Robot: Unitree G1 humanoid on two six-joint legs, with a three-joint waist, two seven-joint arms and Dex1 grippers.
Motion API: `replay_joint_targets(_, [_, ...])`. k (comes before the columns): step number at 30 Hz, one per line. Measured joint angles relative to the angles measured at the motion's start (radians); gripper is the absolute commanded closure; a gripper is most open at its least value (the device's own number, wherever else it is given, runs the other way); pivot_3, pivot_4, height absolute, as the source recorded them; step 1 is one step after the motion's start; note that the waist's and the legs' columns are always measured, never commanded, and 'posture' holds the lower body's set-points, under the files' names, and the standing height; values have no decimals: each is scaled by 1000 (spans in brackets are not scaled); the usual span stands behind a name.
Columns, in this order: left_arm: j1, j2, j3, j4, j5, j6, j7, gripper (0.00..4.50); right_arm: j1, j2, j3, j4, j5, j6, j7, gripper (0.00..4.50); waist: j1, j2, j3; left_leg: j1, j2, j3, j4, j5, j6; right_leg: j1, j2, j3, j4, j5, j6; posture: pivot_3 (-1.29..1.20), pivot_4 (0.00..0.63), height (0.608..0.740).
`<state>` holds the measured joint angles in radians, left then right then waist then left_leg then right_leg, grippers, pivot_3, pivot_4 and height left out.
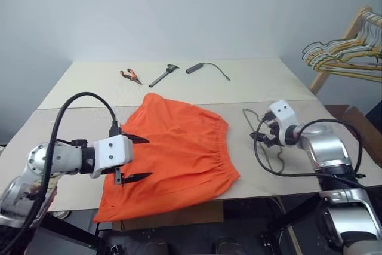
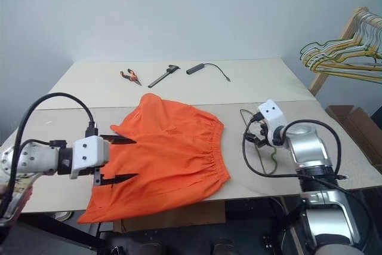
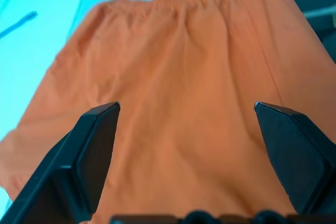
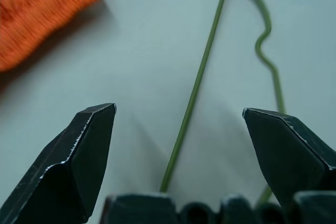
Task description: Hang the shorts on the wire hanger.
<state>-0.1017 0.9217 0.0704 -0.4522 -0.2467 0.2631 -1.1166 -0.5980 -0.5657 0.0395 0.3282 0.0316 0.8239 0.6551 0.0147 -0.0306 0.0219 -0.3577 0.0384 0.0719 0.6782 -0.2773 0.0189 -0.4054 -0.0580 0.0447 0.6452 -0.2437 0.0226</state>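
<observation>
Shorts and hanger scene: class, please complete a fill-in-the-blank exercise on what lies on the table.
1. The shorts are bright ____.
2. The wire hanger lies on the ____.
3. The left gripper hovers above the shorts with its jaws ____.
4. The right gripper points at the wire ____.

Missing words: orange, table, open, hanger.

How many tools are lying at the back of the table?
3, in a row beyond the shorts: orange-handled pliers on the left, a dark hammer-like tool in the middle, a black corded tool on the right.
</observation>
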Motion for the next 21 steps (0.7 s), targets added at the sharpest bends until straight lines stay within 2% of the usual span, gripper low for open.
replay_joint_targets(10, [5,-13,-8,10,-94,-4,-52,41,-37,9,53,146,-2,2,27,0,-25,0,0,1,0,-2,0,0,0,1,0,0,-1,0,1,66,0,740])
replay_joint_targets(13, [16,-13,-8,7,-107,-7,-55,0,-59,9,73,177,-9,-2,35,539,-27,0,0,2,0,-3,0,0,0,2,0,0,-1,0,1,67,0,740])
replay_joint_targets(20, [22,-13,-9,7,-107,-40,-50,0,-90,17,107,237,-17,-17,30,2903,-26,-4,-3,6,0,-3,0,0,0,7,0,-1,-1,0,2,74,0,740])
replay_joint_targets(21, [22,-13,-9,7,-107,-41,-49,0,-91,17,107,239,-18,-17,29,3071,-26,-4,-3,5,0,-4,0,0,0,7,0,-1,-2,0,2,79,0,740])
